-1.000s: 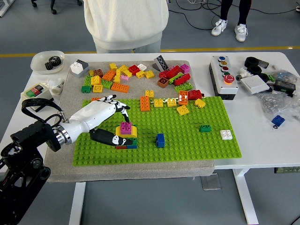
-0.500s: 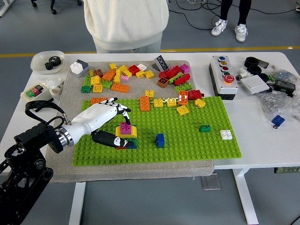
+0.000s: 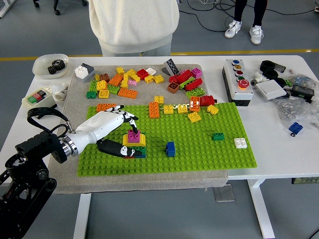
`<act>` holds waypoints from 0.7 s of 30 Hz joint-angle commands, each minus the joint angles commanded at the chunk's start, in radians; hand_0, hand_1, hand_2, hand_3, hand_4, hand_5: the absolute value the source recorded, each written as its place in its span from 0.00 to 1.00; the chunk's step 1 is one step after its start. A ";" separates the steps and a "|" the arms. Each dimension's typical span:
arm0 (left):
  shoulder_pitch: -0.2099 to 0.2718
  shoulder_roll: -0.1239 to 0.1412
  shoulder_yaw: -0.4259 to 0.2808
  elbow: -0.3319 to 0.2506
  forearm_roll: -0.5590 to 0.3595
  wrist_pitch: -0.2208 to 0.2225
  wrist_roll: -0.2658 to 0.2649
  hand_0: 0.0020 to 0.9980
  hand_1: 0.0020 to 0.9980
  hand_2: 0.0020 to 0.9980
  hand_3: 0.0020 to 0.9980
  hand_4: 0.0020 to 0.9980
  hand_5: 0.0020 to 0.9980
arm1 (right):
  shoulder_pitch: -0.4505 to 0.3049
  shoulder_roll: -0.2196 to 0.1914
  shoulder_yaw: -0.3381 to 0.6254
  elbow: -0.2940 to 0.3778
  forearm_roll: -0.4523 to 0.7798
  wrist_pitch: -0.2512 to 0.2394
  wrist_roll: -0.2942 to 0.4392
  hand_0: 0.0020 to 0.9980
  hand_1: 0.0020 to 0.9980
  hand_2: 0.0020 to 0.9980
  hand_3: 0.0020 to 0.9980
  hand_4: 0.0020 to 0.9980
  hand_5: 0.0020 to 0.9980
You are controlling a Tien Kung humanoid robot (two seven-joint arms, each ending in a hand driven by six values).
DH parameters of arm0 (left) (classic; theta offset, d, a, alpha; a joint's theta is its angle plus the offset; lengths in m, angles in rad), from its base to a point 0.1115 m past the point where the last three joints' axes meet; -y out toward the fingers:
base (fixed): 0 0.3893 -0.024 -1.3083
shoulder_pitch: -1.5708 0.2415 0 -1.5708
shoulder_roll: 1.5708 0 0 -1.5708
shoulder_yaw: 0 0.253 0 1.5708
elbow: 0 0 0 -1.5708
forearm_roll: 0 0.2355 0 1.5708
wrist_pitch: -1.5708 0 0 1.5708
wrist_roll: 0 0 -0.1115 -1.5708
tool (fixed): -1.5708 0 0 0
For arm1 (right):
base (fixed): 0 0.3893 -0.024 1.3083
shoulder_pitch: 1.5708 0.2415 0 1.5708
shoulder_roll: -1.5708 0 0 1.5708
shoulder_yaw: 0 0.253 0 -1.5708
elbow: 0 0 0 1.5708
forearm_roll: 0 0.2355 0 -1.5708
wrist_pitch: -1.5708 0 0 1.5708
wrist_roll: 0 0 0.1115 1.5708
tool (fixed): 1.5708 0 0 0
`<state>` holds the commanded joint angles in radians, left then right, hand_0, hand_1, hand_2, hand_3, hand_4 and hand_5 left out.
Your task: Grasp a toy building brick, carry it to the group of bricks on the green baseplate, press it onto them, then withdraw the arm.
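A purple brick (image 3: 133, 135) sits on a yellow brick (image 3: 135, 142), which tops a small stack of green, blue and red bricks (image 3: 140, 151) on the green baseplate (image 3: 199, 149). My left hand (image 3: 132, 139) reaches in from the lower left. Its white fingers (image 3: 124, 118) curl down onto the purple brick, and the black thumb (image 3: 117, 148) lies against the stack's base. The stack is pinched between them. My right hand is out of view.
A blue brick (image 3: 170, 149), a green brick (image 3: 218, 136) and a white brick (image 3: 240, 143) stand apart on the plate. Several loose bricks (image 3: 139, 79) lie behind it. A person (image 3: 133, 25) stands at the far side. A button box (image 3: 238, 82) sits at the right.
My left hand's fingers have come down lower onto the purple brick. The stack has stayed in place.
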<state>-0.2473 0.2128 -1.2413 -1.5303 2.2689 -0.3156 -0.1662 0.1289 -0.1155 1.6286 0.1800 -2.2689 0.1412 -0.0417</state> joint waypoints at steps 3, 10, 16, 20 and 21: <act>0.000 0.001 -0.001 0.000 0.000 -0.003 0.000 1.00 0.90 0.87 0.57 1.00 0.64 | 0.000 0.000 0.001 0.000 0.000 -0.001 0.000 0.75 0.65 0.72 0.63 0.90 0.47; 0.001 0.001 -0.004 0.001 0.000 -0.006 0.000 1.00 0.90 0.85 0.57 1.00 0.64 | 0.001 0.000 0.002 0.000 0.000 -0.002 0.001 0.75 0.65 0.72 0.64 0.90 0.47; 0.003 0.001 -0.006 0.002 0.000 -0.006 0.000 1.00 0.89 0.85 0.57 1.00 0.63 | 0.000 0.000 0.001 0.000 0.000 -0.001 0.001 0.75 0.65 0.72 0.64 0.90 0.47; 0.005 0.001 -0.007 0.007 0.000 -0.007 -0.001 1.00 0.89 0.85 0.57 1.00 0.63 | 0.000 0.000 0.000 0.000 0.000 -0.001 0.002 0.75 0.65 0.72 0.64 0.90 0.47; 0.005 0.000 -0.007 0.008 0.000 -0.006 -0.001 1.00 0.89 0.85 0.57 1.00 0.63 | 0.000 0.000 0.000 0.000 0.000 -0.001 0.002 0.75 0.65 0.72 0.64 0.90 0.47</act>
<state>-0.2423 0.2133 -1.2481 -1.5223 2.2689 -0.3220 -0.1675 0.1288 -0.1156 1.6285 0.1800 -2.2689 0.1404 -0.0397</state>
